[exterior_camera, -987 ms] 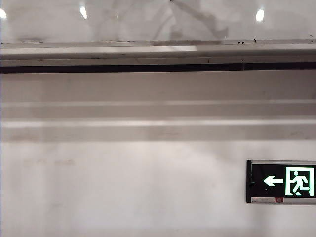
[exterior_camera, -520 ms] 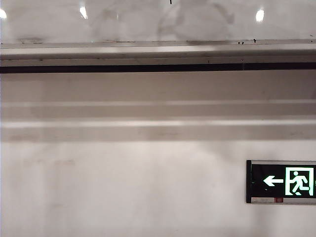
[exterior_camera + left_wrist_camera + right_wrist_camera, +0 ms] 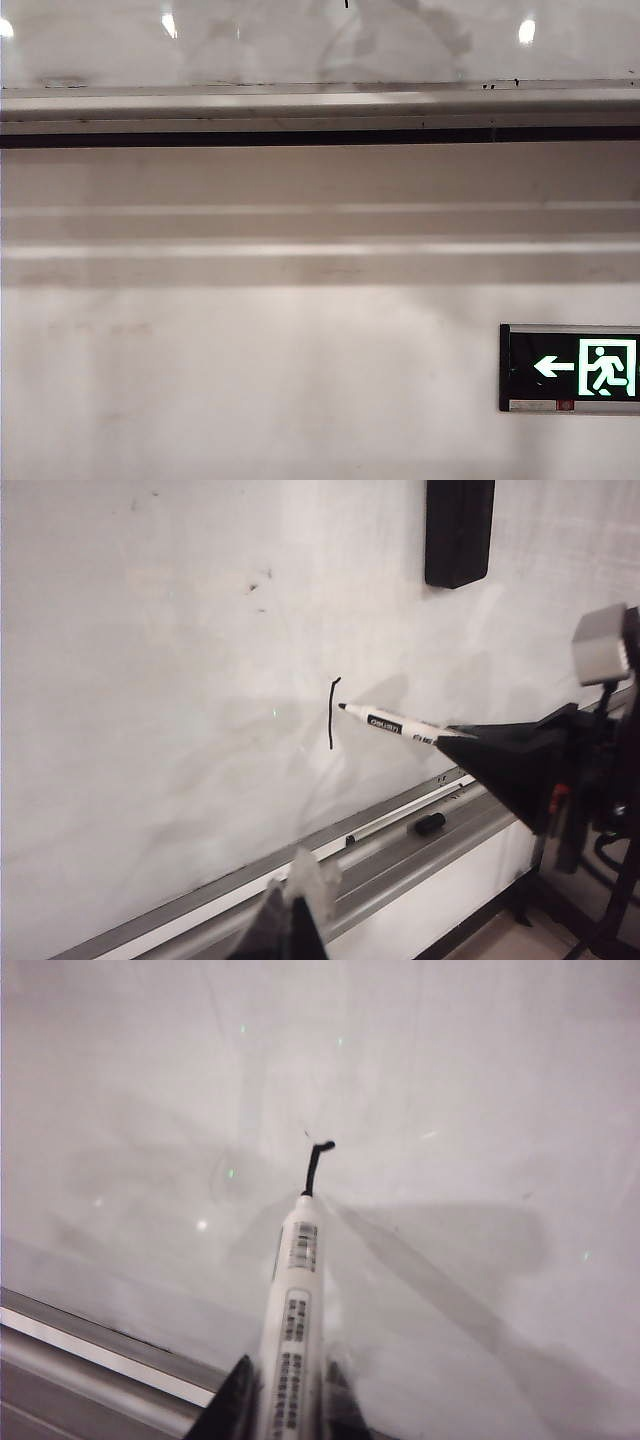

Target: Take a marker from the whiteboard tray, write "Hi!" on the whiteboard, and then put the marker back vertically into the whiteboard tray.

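right gripper (image 3: 287, 1400) clenched on the marker (image 3: 291, 1330), tip at the whiteboard (image 3: 150, 730) stroke (image 3: 331, 713) mid-frame for lettering; left gripper (image 3: 290, 920) idle at lower frame, closed and empty.

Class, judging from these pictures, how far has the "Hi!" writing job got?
Done: marker taken and uncapped; one stroke is on the whiteboard. In hand: right pincer holds the tip by that stroke. Left: remaining letters, then returning it to the tray. Left pincer idles.

Below me runs a matte grey-white wall (image 3: 300, 380) with 2 pale bands of light above a lit green exit sign (image 3: 570, 367). The sign's white arrow points away from its running figure.
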### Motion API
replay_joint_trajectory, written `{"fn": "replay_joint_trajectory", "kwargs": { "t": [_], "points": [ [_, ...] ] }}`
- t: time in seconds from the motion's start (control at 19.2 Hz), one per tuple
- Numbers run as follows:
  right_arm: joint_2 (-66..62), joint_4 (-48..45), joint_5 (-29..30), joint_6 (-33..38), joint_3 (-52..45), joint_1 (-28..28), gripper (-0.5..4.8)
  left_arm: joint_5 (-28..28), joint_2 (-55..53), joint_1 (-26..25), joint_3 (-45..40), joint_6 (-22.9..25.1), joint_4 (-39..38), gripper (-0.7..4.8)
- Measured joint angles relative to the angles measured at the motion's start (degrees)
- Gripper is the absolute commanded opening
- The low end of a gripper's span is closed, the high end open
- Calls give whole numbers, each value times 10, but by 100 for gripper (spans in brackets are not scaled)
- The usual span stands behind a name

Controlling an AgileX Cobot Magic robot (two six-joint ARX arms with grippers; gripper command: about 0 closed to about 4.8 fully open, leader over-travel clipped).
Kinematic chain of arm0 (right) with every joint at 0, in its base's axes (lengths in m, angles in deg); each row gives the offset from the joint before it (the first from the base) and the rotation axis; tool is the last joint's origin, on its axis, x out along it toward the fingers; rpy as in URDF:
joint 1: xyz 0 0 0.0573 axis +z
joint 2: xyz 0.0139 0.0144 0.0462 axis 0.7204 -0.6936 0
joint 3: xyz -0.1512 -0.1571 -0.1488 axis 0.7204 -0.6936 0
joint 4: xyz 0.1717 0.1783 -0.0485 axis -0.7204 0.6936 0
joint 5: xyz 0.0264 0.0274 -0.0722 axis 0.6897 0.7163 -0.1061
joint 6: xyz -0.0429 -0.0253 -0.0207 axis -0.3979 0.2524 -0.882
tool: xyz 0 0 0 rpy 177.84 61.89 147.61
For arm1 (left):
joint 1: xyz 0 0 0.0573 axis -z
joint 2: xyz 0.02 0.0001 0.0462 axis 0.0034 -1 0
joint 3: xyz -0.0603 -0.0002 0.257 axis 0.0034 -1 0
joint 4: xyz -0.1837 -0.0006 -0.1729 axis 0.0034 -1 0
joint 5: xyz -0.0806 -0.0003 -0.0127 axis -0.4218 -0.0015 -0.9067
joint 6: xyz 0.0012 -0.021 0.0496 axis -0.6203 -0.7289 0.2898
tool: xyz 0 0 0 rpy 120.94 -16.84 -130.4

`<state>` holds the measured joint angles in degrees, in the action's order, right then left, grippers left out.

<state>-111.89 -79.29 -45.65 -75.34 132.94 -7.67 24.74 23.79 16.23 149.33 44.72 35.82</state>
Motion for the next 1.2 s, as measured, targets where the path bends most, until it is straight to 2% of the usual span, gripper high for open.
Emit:
{"fn": "replay_joint_trajectory", "kwargs": {
  "t": [0.57, 0.99, 1.2],
  "points": [
    [-9, 3, -14, 0, 0, -8, -5, 0, 0, 0, 0, 0, 0, -6],
    [3, 22, -70, -1, 0, -7, -5, 0, 0, 0, 0, 0, 0, -6],
    [11, 42, -77, -2, 0, -13, -5, 0, 0, 0, 0, 0, 0, -6]
  ]
}}
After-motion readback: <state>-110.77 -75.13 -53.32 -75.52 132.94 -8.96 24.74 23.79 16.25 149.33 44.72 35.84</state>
